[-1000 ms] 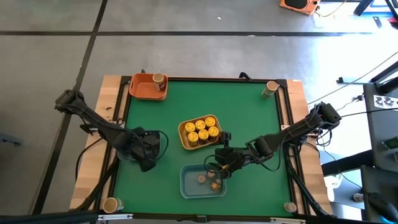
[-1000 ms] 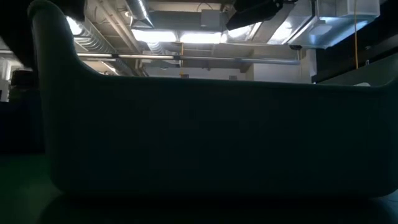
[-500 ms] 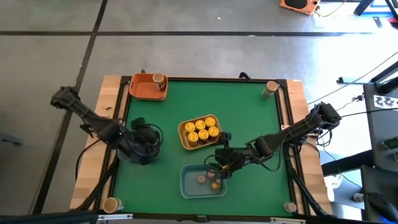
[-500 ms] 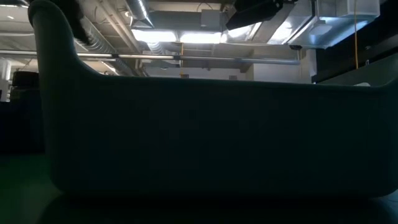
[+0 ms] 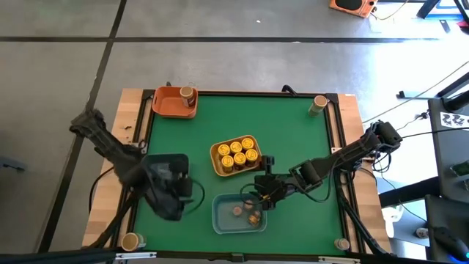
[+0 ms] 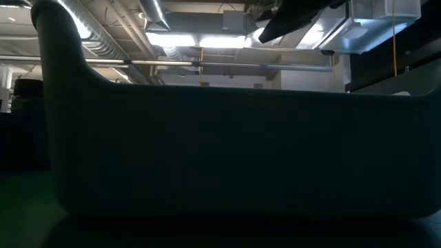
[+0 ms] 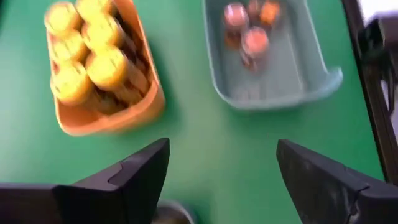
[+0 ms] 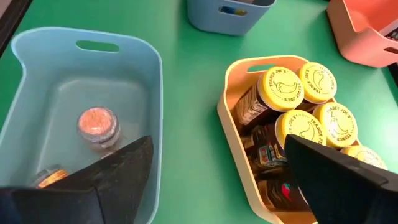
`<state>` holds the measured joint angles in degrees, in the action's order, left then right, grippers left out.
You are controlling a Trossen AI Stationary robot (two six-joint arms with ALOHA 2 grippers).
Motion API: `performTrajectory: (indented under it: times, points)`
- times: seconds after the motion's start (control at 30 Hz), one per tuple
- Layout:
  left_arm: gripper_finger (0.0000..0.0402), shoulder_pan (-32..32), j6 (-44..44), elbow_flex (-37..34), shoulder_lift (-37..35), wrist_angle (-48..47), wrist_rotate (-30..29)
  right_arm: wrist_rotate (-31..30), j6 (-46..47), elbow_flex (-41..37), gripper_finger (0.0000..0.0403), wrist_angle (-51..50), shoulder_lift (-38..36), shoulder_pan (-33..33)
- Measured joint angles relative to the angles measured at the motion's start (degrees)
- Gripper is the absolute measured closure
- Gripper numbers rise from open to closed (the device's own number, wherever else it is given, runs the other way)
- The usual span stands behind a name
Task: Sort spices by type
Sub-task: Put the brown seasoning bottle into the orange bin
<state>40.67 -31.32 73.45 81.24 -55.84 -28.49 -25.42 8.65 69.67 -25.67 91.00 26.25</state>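
Green felt covers the table. From above, a yellow tray holds 6 yellow-lidded jars; the blue tray holds 3 jars; the orange tray holds 1 jar. The right gripper, fingers apart, hangs between the yellow and blue trays. The left gripper hovers left, empty. Left wrist view: fingers spread, nothing between.

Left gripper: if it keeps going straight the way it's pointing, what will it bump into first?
Probably bare green mat first. The left gripper is open, aimed between the yellow tray and the blue tray. Depth is unclear, so it might clip either tray.
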Motion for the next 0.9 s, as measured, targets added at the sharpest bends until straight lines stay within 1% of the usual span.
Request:
performTrajectory:
  times: [0.1,0.23,0.3,0.43,0.5,0.57,0.67,0.77,0.83,0.9]
  points:
    - [0.0108,4.24,-8.03,6.73,6.31,-9.07,1.19,-0.52,0.06,0.0,0.0043,-0.07,0.0,-0.03]
    - [0.0108,9.28,-19.23,12.17,11.73,-17.21,7.67,-0.74,0.42,0.0,0.0043,-0.73,0.0,-0.01]
    - [0.0108,11.62,-26.19,12.96,12.88,-17.9,11.07,-0.78,0.43,0.0,0.0043,-1.45,0.0,-0.01]
    - [0.0108,15.68,-39.34,13.06,13.21,-18.59,16.03,-0.99,0.41,0.0,0.0043,-1.99,0.0,-0.01]
    - [0.0108,17.11,-45.71,13.07,13.06,-18.48,17.35,-1.81,0.14,0.0,0.0043,-1.94,0.0,-0.01]
    - [0.0108,18.39,-50.71,13.07,12.88,-18.33,17.0,-3.1,0.04,0.0,0.0043,-1.93,0.0,-0.01]
    - [0.0108,19.42,-51.99,13.07,13.21,-18.28,16.2,-3.62,-0.05,0.0,0.0043,-2.1,0.0,-0.01]
    - [0.0107,19.33,-50.12,13.07,13.86,-17.83,14.08,-3.64,-0.04,0.0,0.0043,-2.71,0.0,-0.02]
    - [0.0104,19.22,-48.12,13.07,14.49,-17.09,14.55,-3.6,0.13,0.0,0.0043,-3.44,0.0,-0.02]
    - [0.0096,19.52,-46.25,13.07,15.12,-14.96,16.86,-3.59,1.16,0.0,0.0043,-4.1,0.0,-0.01]
